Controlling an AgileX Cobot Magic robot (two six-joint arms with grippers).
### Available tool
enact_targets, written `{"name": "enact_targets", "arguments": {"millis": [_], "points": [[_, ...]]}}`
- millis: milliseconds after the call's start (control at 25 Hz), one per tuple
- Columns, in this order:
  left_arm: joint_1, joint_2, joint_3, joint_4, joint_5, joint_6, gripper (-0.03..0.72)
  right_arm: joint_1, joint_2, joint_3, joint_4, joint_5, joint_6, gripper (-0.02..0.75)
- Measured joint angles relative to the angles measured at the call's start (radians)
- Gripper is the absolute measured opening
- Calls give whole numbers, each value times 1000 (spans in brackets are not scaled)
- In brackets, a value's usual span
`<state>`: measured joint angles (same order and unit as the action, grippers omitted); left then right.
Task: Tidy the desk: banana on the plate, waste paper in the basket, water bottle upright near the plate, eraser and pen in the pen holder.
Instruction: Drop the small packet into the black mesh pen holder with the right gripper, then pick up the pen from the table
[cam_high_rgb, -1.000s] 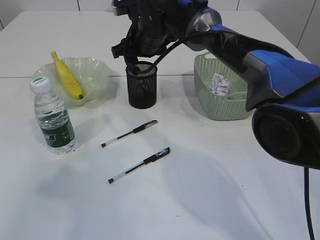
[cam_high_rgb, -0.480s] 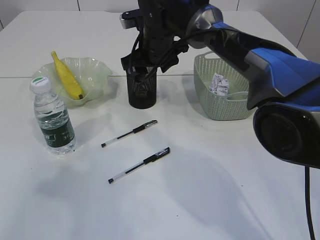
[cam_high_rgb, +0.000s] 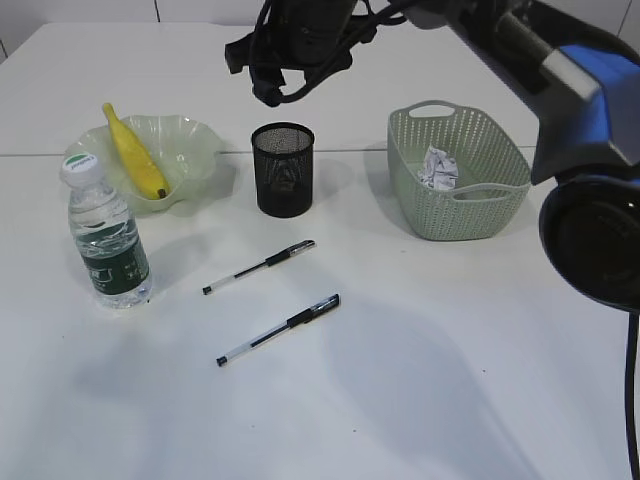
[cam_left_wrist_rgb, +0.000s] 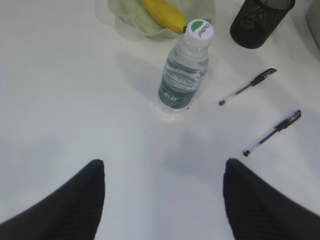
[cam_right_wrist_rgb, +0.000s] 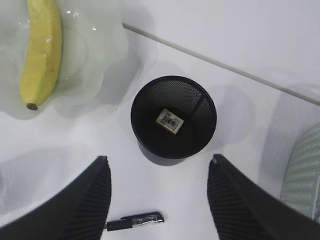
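- Where the exterior view slants down on the plain white desk (cam_high_rgb: 420, 380), the right gripper (cam_high_rgb: 268, 72) hangs above the black wire-mesh pen holder (cam_high_rgb: 283, 169); its jaws are hard to read there.
- That view shows crumpled waste paper (cam_high_rgb: 437, 167) inside the sage-green woven basket (cam_high_rgb: 458, 172) towards the desk's right edge, the curved yellow banana (cam_high_rgb: 133, 151) on the ruffled pale-green plate (cam_high_rgb: 190, 145), and the clear water bottle (cam_high_rgb: 106, 233) upright near the left edge.
- Two black-capped pens (cam_high_rgb: 259, 267) (cam_high_rgb: 279, 329) lie mid-desk.
- The left wrist view shows the left gripper (cam_left_wrist_rgb: 164, 167) spread wide, empty, well short of the bottle.
- The right wrist view looks straight into the holder: a small pale-yellow eraser (cam_right_wrist_rgb: 170, 120) lies on its bottom, between the right gripper's parted, empty jaws.
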<state>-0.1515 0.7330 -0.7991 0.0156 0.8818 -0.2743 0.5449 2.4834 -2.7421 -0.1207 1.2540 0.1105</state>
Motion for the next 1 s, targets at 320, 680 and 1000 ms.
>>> {"name": "enact_targets", "arguments": {"millis": [320,680,1000], "points": [[0,0,0,-6,20,0,527,0,-51,-1,34,4,-1,454],[0,0,0,-5,68,2,527,0,-98,-1,-3,8,-5,439],[0,0,0,-5,68,2,527,-33,-163,119,7,8,-33,432]]}}
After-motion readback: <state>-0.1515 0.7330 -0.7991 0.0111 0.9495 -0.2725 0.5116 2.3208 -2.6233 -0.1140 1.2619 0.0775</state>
